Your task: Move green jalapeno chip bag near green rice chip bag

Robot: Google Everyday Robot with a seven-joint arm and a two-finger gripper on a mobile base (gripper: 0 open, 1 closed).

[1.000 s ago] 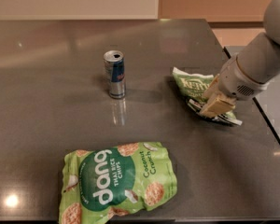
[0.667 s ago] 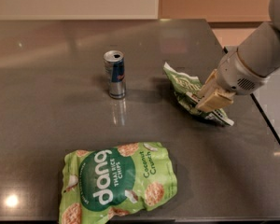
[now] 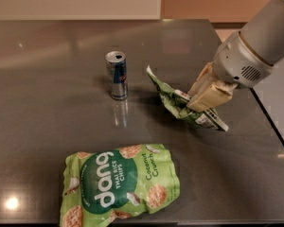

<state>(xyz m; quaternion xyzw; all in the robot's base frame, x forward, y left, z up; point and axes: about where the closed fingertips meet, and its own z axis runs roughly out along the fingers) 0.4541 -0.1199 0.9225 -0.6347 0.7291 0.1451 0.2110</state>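
Observation:
The green jalapeno chip bag (image 3: 169, 97) is a small crinkled green and white bag, lifted at a tilt right of centre, its white strip end low at the right. My gripper (image 3: 202, 96) comes in from the upper right and is shut on the bag's middle. The green rice chip bag (image 3: 118, 183), large and light green with "dang" lettering, lies flat at the front of the table, left of and nearer than the gripper. The two bags are apart.
A blue and silver drink can (image 3: 117, 74) stands upright just left of the held bag. The dark grey table (image 3: 47, 103) ends at an edge on the right, close behind the arm (image 3: 255, 46).
The gripper has carried the jalapeno bag leftward and a little forward, closer to the can and the rice chip bag. The can and the rice chip bag have not moved.

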